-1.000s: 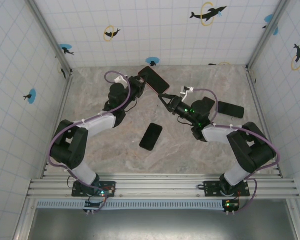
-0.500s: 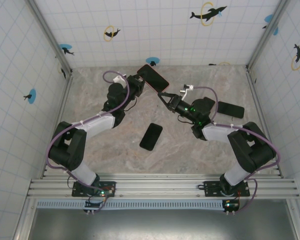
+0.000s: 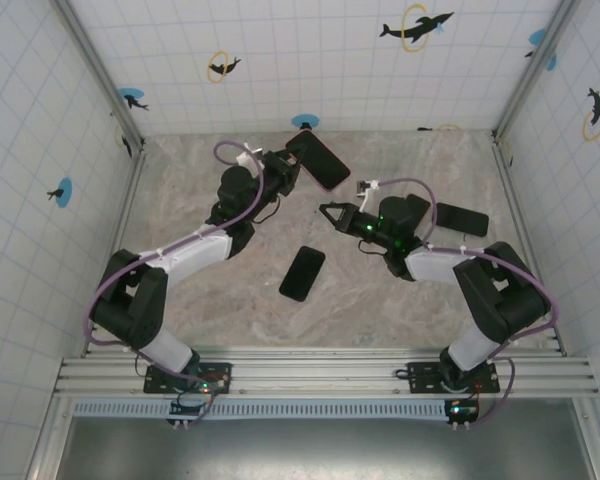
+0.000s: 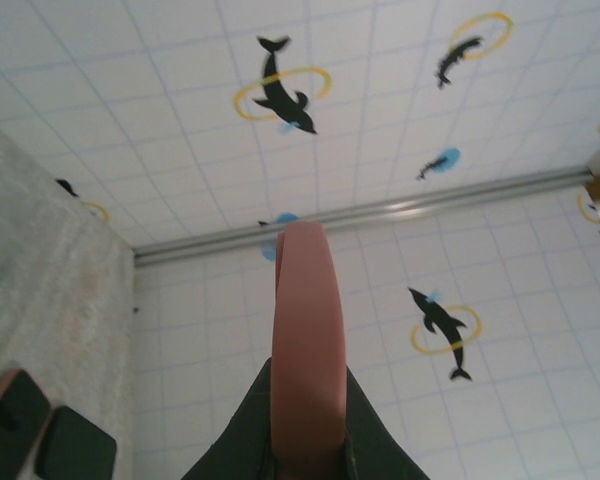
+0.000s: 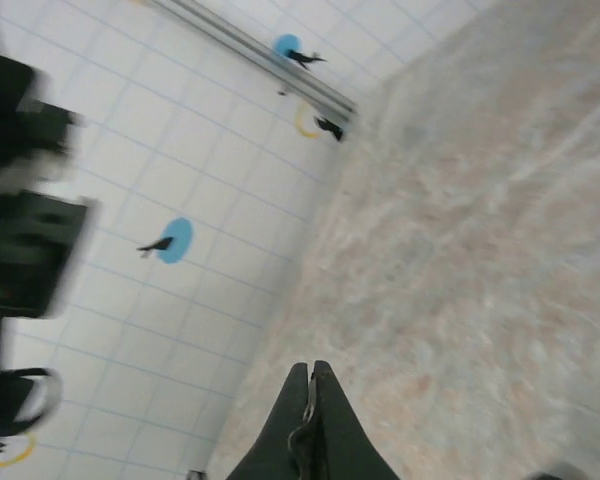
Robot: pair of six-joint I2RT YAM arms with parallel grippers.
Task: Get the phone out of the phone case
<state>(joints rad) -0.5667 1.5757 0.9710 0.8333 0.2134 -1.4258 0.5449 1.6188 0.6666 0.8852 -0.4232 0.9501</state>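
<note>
Backed off toward 6 o'clock, my right gripper point(image 3: 325, 207) has pinched together empty; my left gripper point(image 3: 291, 167) stays clamped on the pink-cased phone point(image 3: 318, 160).

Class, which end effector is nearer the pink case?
Left. The left end effector is shut on the pink case; the right end effector, shut and empty, sits apart from it, below it in the top view.

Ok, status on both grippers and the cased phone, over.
Left gripper shut on the pink-cased phone, held aloft. Right gripper shut, empty, beside it, not touching. Black phone lies on the table, not in the way.
</note>
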